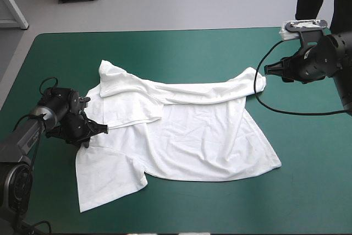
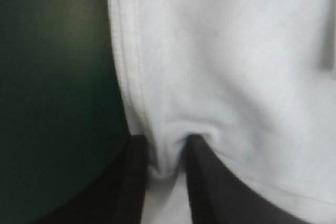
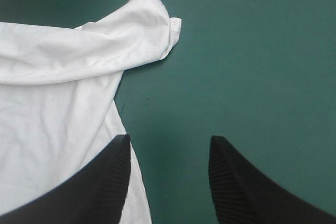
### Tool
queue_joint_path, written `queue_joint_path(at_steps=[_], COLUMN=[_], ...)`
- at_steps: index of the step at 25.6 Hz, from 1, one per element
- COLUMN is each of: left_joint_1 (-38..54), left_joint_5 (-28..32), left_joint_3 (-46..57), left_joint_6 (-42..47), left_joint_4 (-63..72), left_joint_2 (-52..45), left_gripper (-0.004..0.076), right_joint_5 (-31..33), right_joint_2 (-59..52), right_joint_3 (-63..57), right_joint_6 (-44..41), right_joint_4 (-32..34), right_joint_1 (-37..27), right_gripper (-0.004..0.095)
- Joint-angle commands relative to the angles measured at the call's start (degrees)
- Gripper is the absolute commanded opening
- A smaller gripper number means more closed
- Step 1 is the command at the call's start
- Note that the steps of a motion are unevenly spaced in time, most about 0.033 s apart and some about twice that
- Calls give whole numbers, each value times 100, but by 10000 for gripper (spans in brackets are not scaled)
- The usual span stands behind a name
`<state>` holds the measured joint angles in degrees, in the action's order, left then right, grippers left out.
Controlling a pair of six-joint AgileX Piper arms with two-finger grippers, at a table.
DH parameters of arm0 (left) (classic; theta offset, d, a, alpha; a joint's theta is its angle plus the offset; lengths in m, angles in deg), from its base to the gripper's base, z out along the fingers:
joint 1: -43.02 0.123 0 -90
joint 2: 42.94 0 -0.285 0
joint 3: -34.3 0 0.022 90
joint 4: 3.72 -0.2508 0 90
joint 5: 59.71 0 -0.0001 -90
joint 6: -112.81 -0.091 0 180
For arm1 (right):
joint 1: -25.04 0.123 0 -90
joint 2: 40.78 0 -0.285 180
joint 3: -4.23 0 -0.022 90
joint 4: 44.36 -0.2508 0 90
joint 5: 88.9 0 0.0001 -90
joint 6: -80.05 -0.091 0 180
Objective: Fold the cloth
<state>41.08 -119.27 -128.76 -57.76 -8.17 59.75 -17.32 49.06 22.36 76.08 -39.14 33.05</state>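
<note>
The white T-shirt (image 1: 187,130) lies partly spread on the teal-green cover, its upper part folded over in a long roll toward the right. My left gripper (image 1: 104,128) is at the shirt's left edge, closing on the T-shirt; a pinch of hemmed cloth (image 2: 168,153) sits between its black fingers (image 2: 126,182). My right gripper (image 1: 266,70) hovers just off the shirt's right tip, open, with bare cover between its fingers (image 3: 100,182). The rolled tip of the shirt (image 3: 152,24) lies ahead of it.
A sleeve (image 1: 107,177) spreads toward the table's front left. Bare teal-green cover (image 1: 308,163) extends right of the shirt and along the far edge. A person stands beyond the far right corner, away from the tabletop.
</note>
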Motion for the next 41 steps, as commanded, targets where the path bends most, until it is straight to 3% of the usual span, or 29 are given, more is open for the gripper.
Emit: queue_joint_path(at_steps=[1, 7, 14, 17, 20, 23, 27, 30, 35, 38, 39, 41], left_joint_1=[-7, 148, 1070, 1359, 1475, 1576, 1762, 1888, 1918, 1918, 1918, 1918], left_joint_5=[277, 347, 678, 910, 761, 643, -115, -326, -244, -365, -365, -512], left_joint_3=[37, -57, -1186, -2279, -3316, -5145, -7013, -7621, -7758, -7898, -7957, -8094], left_joint_6=[-28, 74, 72, 62, 7, 46, -33, -120, -120, -697, -973, -1106], left_joint_4=[-128, -1028, -929, -1044, -1087, -1026, -1035, -1023, -794, -298, 36, 137], left_joint_2=[79, 79, 89, 433, 996, 2192, 3544, 4000, 3972, 3891, 3853, 3839], left_gripper=[-15, -21, -21, -22, -22, -22, -22, -22, -20, 56, 153, 276], right_joint_5=[-15, -15, -15, -15, -5, -5, -5, -5, -5, -5, -5, -5], right_joint_2=[-219, -288, -375, -375, -375, -386, -386, -386, -386, -375, -375, -375], right_joint_3=[122, 122, 122, 122, 122, 122, 132, 132, 132, 132, 132, 132], right_joint_6=[52, 42, 13, -1, -1, -1, 89, 134, 134, 134, 175, 201], right_joint_4=[274, 348, 353, 147, -3, -259, -438, -394, -394, -394, -428, -521], right_joint_1=[-35, -35, -35, -35, -35, -35, -35, -35, -35, -35, -35, -35], right_gripper=[441, 441, 416, 414, 414, 414, 414, 414, 414, 414, 414, 414])
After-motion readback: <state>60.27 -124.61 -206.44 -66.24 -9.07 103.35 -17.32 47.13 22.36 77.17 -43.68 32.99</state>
